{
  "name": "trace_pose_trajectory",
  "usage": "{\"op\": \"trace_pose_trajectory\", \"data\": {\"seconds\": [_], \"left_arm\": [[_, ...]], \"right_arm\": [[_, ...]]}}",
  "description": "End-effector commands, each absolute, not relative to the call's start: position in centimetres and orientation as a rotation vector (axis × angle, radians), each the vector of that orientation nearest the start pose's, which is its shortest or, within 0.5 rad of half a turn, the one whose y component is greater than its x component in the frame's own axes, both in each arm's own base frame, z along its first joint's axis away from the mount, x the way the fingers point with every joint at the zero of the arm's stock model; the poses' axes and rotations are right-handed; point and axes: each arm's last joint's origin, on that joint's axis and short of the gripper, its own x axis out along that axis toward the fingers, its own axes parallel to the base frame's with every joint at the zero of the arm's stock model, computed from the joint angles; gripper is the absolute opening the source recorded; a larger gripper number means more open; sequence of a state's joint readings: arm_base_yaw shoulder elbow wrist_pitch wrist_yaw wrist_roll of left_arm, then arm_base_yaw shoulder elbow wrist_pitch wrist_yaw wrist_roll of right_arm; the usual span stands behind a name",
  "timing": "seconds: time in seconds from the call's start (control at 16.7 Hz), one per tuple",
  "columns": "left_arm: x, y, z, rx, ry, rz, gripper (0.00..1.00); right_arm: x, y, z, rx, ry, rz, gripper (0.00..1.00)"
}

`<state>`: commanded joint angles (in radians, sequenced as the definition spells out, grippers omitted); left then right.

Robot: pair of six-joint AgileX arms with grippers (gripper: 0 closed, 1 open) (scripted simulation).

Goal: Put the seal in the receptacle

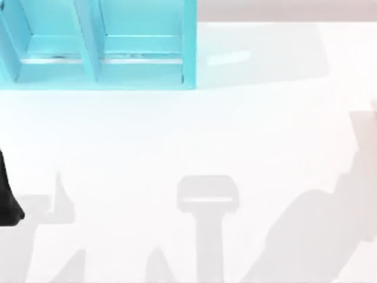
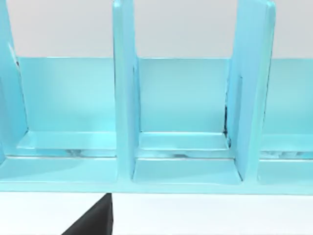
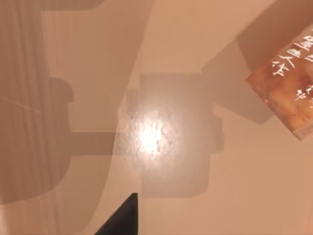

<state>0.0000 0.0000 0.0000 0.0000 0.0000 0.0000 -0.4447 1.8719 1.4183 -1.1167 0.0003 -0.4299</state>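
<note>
Our right tool's dark fingertip [image 3: 122, 218] hovers above the bench [image 3: 205, 205]; its grip we cannot tell. The amber-brown block seal [image 3: 288, 93] awaits grasping, then the turquoise compartmented receptacle [image 1: 141, 65].

Little of the AgileX body is visible. At the top view's left edge, the left arm [image 1: 7, 197] appears as a plain matt black, tapering shape. Each wrist view shows a black wedge-shaped finger tip [image 2: 95, 221] [image 3: 121, 219], without markings, screws or cables.

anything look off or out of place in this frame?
Nothing damaged or spilled. The turquoise divided receptacle stands upright at the table's far left, its compartments holding nothing. The seal, pale characters on its face, lies skewed at the right wrist view's edge, not yet gripped.
</note>
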Motion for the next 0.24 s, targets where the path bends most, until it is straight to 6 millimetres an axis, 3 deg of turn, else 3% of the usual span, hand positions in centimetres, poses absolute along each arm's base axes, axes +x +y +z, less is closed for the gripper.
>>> {"op": "trace_pose_trajectory", "data": {"seconds": [0.24], "left_arm": [[10.57, -0.12, 16.0, 0.0, 0.0, 0.0, 1.0]], "right_arm": [[31.8, -14.81, 19.95, 0.008, 1.57, -0.008, 1.0]]}}
